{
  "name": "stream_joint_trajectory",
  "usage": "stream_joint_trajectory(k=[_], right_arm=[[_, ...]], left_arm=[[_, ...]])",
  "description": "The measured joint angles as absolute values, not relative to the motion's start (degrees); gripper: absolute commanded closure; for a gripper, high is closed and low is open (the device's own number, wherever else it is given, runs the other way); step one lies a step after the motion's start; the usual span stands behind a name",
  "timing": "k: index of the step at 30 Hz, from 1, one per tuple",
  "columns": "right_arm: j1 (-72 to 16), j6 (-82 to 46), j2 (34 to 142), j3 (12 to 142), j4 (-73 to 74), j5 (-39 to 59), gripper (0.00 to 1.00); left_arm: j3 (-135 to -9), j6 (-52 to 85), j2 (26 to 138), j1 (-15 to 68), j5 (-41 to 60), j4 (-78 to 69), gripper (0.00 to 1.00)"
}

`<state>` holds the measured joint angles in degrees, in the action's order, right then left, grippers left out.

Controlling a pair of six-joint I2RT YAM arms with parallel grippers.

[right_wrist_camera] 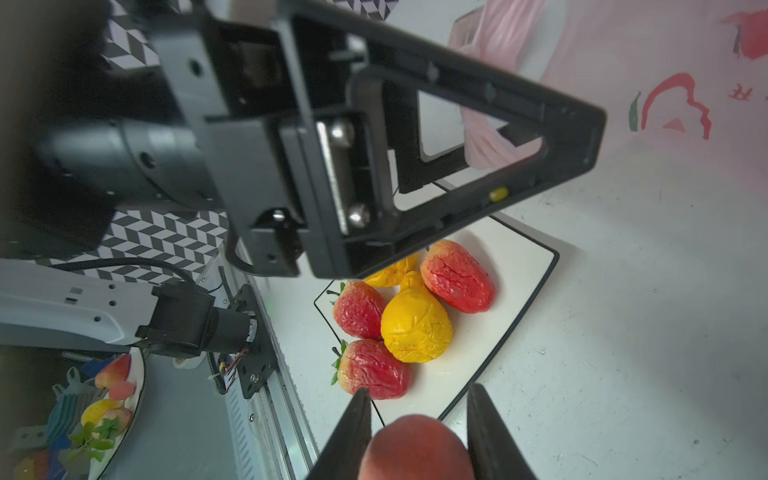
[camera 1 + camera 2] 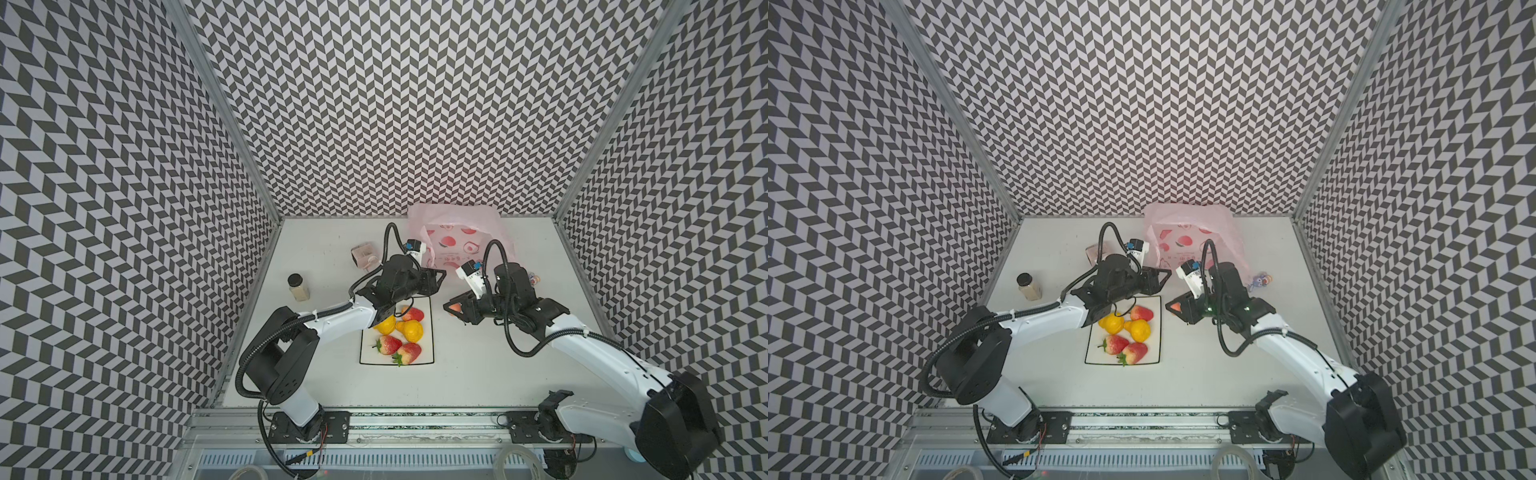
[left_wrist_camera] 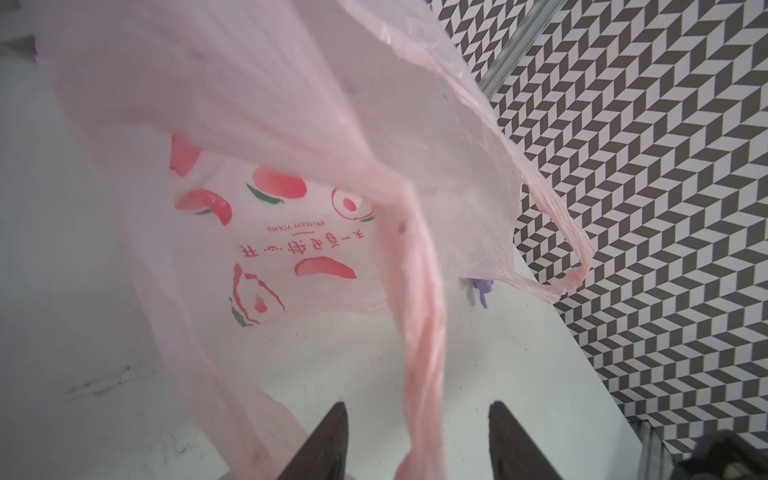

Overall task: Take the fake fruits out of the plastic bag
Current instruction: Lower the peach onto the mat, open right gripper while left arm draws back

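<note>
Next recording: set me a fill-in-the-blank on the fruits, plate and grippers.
The plate holds two yellow pears and ___ strawberries. The right gripper is shut on the one round pink fruit not yet on the ___. A handle of the plastic bag hangs between the left gripper's ___ fingers.
Missing: three; plate; open.
</note>
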<state>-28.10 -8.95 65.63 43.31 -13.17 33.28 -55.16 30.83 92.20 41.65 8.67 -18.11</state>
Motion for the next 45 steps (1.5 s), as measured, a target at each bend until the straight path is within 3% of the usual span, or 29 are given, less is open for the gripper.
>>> stream_joint_trajectory(k=[3,4,16,23,29,36,40,45], right_arm=[[-28.62,-8.34,62.0,41.52,-10.87,32.86,0.85],[-28.82,-7.99,61.28,41.19,-10.17,32.84,0.85],[-33.8,-1.1,54.59,36.4,-6.37,32.08,0.85],[-37.41,2.11,55.37,35.66,-4.82,28.95,0.85],[-48.42,6.33,64.51,37.28,-2.0,22.52,0.85],[-57.78,7.92,83.44,46.72,3.33,12.19,0.85],[-58.74,8.01,90.59,50.24,6.42,7.33,0.75],[-58.76,8.93,93.84,50.3,6.96,4.45,0.55]], left_arm=[[-53.69,29.65,88.9,42.22,8.29,-18.39,0.12],[-52.97,28.97,87.61,42.41,8.21,-18.44,0.01],[-39.4,22.39,65.3,43.86,7.7,-18.61,0.0],[-31.97,20.82,48.51,43.86,-1.23,-16.45,0.01],[-30.76,23.83,39.75,42.3,-17.74,-12.21,0.05],[-32.38,34.11,40.05,33.91,-32.47,2.28,0.05],[-32.38,38.35,40.32,29.67,-33.85,7.62,0.05],[-32.38,40.42,40.53,27.68,-33.8,9.37,0.05]])
